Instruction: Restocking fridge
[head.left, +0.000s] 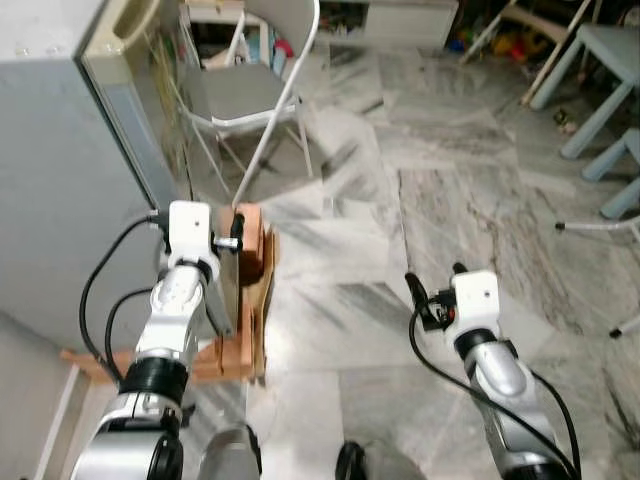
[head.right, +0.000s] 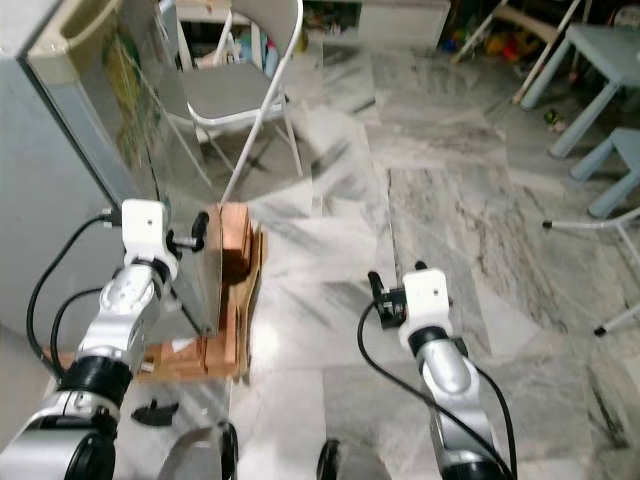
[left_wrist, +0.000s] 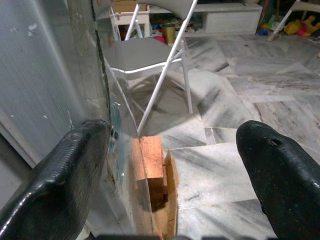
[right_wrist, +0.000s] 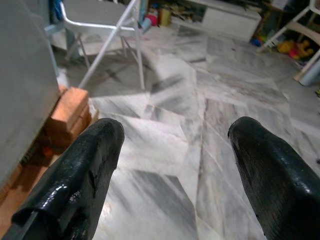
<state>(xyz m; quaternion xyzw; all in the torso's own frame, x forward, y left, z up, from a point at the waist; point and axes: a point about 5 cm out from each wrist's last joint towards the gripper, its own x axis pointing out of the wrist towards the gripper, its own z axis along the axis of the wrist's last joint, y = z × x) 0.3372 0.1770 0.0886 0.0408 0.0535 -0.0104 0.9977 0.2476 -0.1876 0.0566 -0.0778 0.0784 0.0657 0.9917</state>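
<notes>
The grey fridge (head.left: 60, 150) stands at the left, its door shut, with the pale door edge (head.left: 125, 95) facing me. It rests on a wooden base with orange bricks (head.left: 250, 240) at its corner. My left gripper (head.left: 236, 238) is held up at the fridge's front corner, just above the bricks. In the left wrist view its fingers (left_wrist: 65, 175) stand wide apart, one close against the fridge's wall, so this gripper (left_wrist: 175, 145) is open and holds nothing. My right gripper (head.left: 436, 284) hangs open over the bare marble floor, well to the right of the fridge.
A grey folding chair (head.left: 250, 90) stands just behind the fridge's corner. Light-blue furniture (head.left: 610, 60) and a white tube leg (head.left: 600, 226) are at the right. Toys and a low white cabinet (right_wrist: 230, 20) line the back. Marble floor (head.left: 420, 200) spreads between.
</notes>
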